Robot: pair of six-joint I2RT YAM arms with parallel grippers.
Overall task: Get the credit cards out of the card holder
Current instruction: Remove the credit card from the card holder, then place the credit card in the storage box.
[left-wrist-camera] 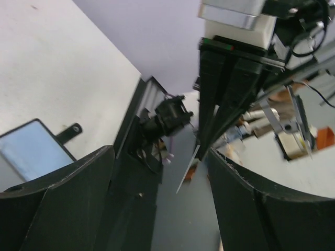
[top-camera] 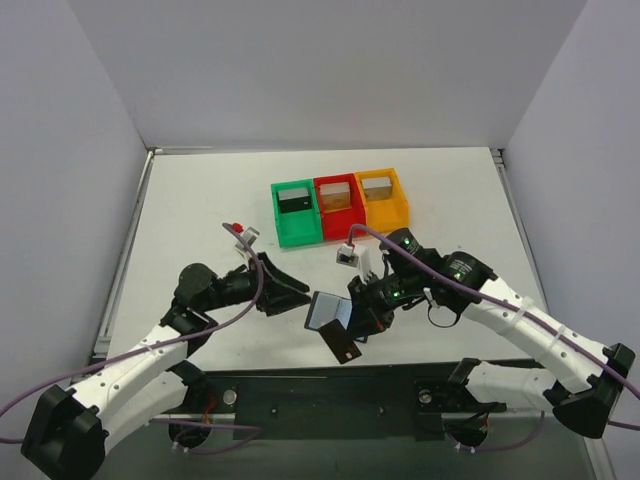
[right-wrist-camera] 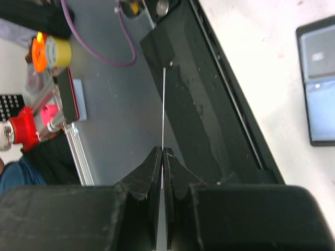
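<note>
Top external view: the card holder lies unfolded on the white table, toward 6 o'clock from the green bin, red bin and orange bin, and well apart from them. Its pale bluish inner face is up; what that face carries is too small to read.

The left gripper sits at the holder's 9 o'clock with its jaws spread wide and nothing between them. The left wrist view shows the same gap, and the holder is cut off at the frame's left edge, its small tab pointing to 2 o'clock.

The right gripper is at the holder's 3 o'clock. In the right wrist view its jaws are pinched on a card seen edge-on — only a thin pale line running to 12 o'clock over the black base strip. From above the card is a dark rectangle at the holder's 5 o'clock — its print cannot be made out.
</note>
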